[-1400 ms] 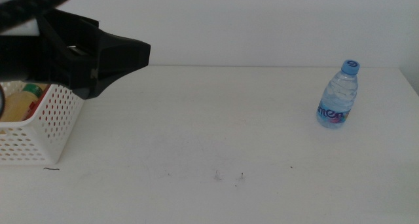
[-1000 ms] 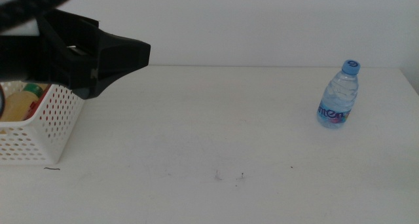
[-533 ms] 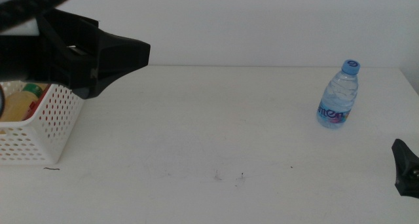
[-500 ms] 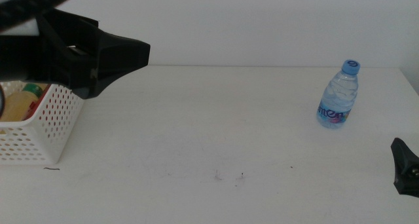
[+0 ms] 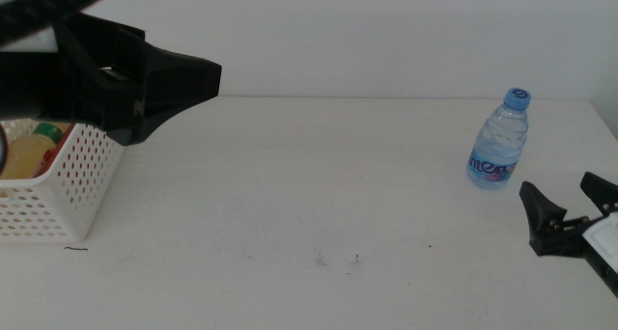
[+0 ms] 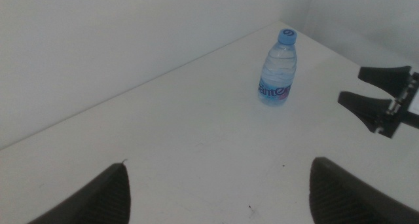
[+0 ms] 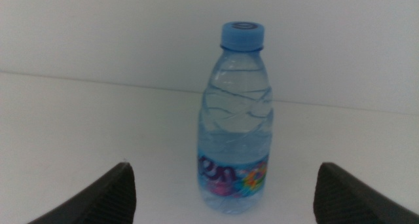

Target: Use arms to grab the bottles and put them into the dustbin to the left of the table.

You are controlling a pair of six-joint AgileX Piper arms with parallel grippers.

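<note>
One clear water bottle [image 5: 499, 142] with a blue cap stands upright at the table's far right. My right gripper [image 5: 555, 183] is open just in front of it and a little to its right, not touching it. The right wrist view shows the bottle [image 7: 236, 119] centred ahead of the wide-apart jaws of the right gripper [image 7: 222, 166]. My left gripper [image 5: 188, 79] hangs above the white perforated dustbin [image 5: 72, 180] at the left. In the left wrist view the left gripper [image 6: 219, 164] is open and empty, and the bottle [image 6: 277, 76] is far off.
Yellow and green items [image 5: 31, 149] lie inside the dustbin. The white table [image 5: 309, 176] has small dark specks [image 5: 338, 261] near its front middle. A white wall runs behind the table's back edge. The right gripper [image 6: 350, 84] also shows in the left wrist view.
My right gripper has come in from the lower right edge and moved left toward the bottle. The left arm, bottle and dustbin have not moved.
</note>
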